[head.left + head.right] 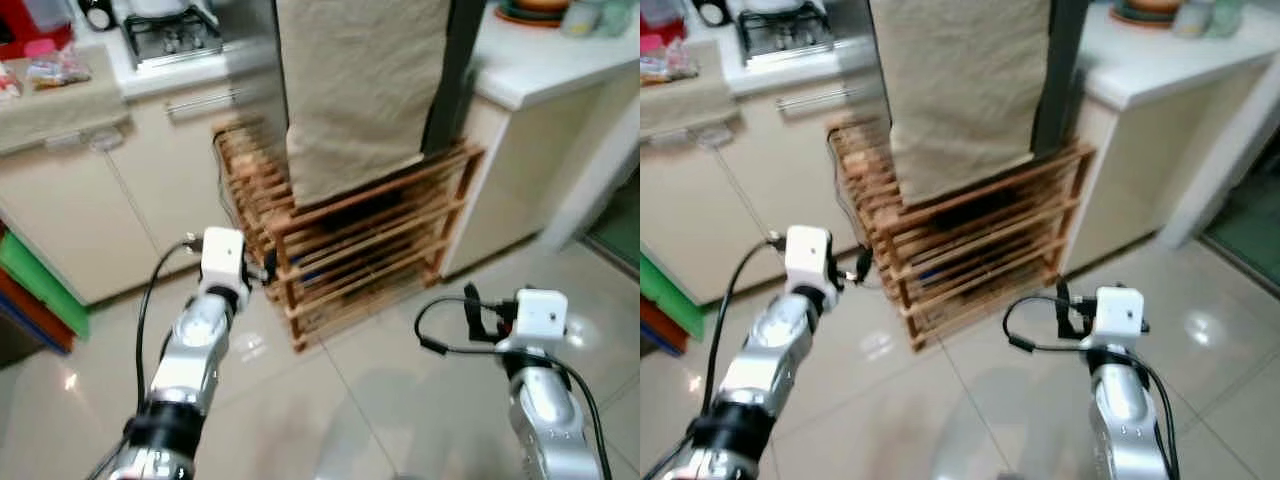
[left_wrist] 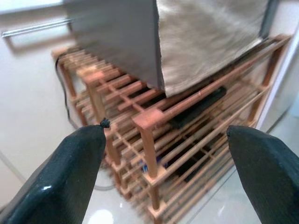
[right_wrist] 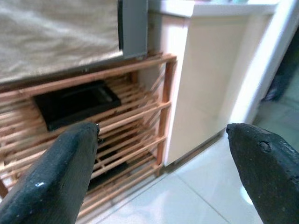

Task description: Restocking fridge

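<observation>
Your left tool (image 2: 166,172) and right tool (image 3: 163,170) both hover with fingers spread wide, holding nothing, near the wooden rack (image 1: 370,250). The fridge (image 1: 250,60) stands on that rack, its front draped by a beige cloth (image 1: 360,80). Expect the door to be heavy and stiff; the soft cloth may slip, so grip the door edge beneath it.

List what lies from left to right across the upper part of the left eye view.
Red container → steel gas hob → beige cloth hanging over the grey appliance → white countertop carrying an orange and green plate stack.
</observation>
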Robot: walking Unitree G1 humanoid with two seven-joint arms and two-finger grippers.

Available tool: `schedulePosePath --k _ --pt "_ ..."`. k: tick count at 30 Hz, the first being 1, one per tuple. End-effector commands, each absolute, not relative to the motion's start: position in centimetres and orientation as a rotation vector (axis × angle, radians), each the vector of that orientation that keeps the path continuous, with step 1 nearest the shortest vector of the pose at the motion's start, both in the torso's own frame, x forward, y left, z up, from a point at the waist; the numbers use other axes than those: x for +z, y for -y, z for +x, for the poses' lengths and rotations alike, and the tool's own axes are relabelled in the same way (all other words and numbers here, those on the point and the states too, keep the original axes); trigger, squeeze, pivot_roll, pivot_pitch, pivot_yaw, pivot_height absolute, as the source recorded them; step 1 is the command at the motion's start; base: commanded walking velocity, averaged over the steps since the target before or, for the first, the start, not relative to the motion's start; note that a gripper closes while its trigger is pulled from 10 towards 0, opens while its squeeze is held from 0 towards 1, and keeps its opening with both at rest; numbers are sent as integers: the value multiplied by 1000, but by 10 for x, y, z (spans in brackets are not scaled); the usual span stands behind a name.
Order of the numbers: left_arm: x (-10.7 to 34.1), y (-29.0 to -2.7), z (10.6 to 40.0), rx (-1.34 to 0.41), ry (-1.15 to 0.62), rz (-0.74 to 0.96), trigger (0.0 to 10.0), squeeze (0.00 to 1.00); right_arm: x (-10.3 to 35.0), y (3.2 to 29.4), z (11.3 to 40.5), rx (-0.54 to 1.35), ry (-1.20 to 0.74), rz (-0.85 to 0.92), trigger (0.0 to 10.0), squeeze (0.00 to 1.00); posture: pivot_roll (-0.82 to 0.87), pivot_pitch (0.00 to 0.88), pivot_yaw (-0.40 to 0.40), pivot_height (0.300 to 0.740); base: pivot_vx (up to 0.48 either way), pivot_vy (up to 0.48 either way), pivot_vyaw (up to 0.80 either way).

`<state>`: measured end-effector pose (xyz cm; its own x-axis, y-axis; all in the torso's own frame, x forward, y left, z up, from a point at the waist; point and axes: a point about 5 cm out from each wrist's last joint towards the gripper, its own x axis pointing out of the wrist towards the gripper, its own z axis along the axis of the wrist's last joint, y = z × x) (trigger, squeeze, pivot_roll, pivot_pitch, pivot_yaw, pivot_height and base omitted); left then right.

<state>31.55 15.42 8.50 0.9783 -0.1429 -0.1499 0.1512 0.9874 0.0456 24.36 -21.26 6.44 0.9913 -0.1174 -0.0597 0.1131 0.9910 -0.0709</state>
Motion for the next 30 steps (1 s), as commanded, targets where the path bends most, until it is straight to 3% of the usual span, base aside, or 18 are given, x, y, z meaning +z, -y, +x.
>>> schedulePosePath --k 1,12,24,30 --pt "86 -161 315 -145 -144 61 10000 0 66 208 245 -104 -53 -57 10000 0 -120 0 80 740 0 442 -800" --pt "124 -146 314 -237 117 -3 10000 0 103 212 256 -138 119 -117 10000 0 -113 0 70 740 0 441 -793" --pt "135 -139 315 -253 128 28 10000 0 123 199 265 -111 181 -89 10000 0 -104 0 62 740 40 428 -768" --pt "149 -128 320 -274 163 102 10000 0 138 193 271 -125 208 -37 10000 0 -110 0 65 740 0 0 0"
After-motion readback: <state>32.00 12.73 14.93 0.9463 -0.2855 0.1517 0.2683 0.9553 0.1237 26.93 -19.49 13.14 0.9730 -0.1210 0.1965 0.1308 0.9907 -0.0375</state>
